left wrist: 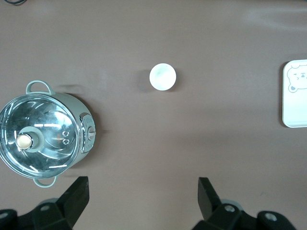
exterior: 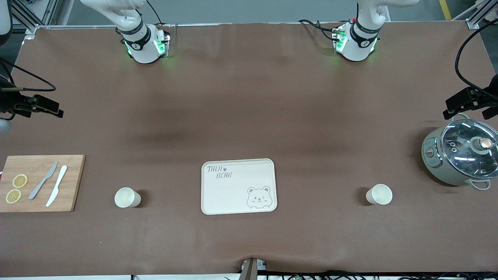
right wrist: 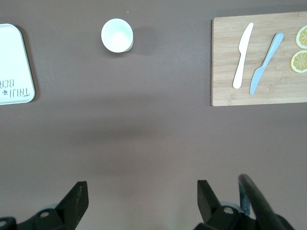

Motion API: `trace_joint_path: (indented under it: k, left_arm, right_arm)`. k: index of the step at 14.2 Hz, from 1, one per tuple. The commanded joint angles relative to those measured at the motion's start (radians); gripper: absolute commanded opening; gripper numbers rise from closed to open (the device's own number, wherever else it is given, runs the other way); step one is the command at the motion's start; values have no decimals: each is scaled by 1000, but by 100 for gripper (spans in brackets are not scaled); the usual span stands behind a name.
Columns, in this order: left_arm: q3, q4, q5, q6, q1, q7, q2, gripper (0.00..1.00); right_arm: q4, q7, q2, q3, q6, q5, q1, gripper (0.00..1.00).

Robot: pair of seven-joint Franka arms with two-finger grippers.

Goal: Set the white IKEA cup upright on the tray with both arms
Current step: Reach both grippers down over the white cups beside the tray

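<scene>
A: Where do the cups stand?

B: Two white cups stand upright on the brown table, neither on the tray point(exterior: 238, 186). One cup point(exterior: 379, 194) stands toward the left arm's end, beside the tray and well apart from it. The other cup point(exterior: 127, 197) stands toward the right arm's end, between the tray and a wooden cutting board point(exterior: 74, 182). The cream tray with the bear face lies between them with nothing on it.

A: And the grippers?

B: The left gripper point(left wrist: 143, 201) hangs high over bare table, its fingers point(left wrist: 76, 194) spread wide apart with nothing between them. Its cup shows below it, with a lidded pot point(exterior: 459, 155) beside that cup toward the table's end. The right gripper point(right wrist: 141, 201) hangs over bare table too, its fingers point(right wrist: 76, 196) wide apart and empty. Its cup stands below it, near the tray's edge.

A: What is on the board?

B: A grey knife point(exterior: 43, 180), a white knife point(exterior: 57, 185) and two lemon slices point(exterior: 16, 188). Both arms wait above the table, touching nothing.
</scene>
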Motion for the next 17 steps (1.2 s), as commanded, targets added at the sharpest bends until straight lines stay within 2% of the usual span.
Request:
trace_joint_path:
  k: [1,7,12,17]
  left_arm:
    - [-5,-4,16,-11,-4,-12,-12,100]
    - [-7,-9,20,-11,4,-22,1,100]
    - [-2,-14,22,8,18,-15,67,100]
    - [-2,-72,23,170,22,-3,142,100]
  right_arm:
    - [-22,16,-21,4,11,-11,3,100]
    - [-22,16,3,4,48,-11,3,100]
    - [-14,16,120,6,180,9,12,100]
    - [-12,15,267,7,356,40,36,100]
